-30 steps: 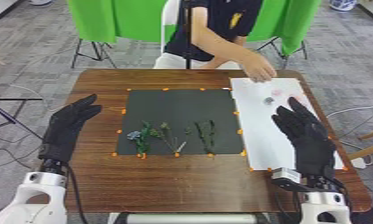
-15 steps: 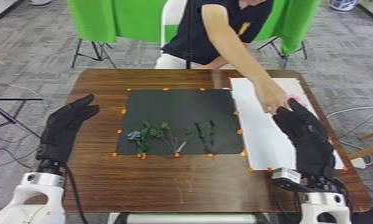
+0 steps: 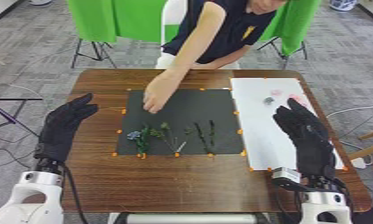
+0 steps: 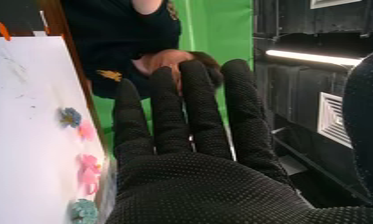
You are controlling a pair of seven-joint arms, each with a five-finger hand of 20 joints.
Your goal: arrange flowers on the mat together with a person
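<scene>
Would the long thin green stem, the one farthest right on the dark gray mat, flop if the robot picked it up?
The long thin green stem is skinny, so it might bend a bit. It's probably light, being so slim. Lying flat on the dark gray mat, it likely won't tip over.

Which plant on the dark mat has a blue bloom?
The leftmost plant in the head view, nearest the mat's left edge; the other sprigs look mostly green, with no blue on them.

Person's hand (image 3: 158,96) over dark mat (image 3: 184,111), above stems (image 3: 165,131).
</scene>
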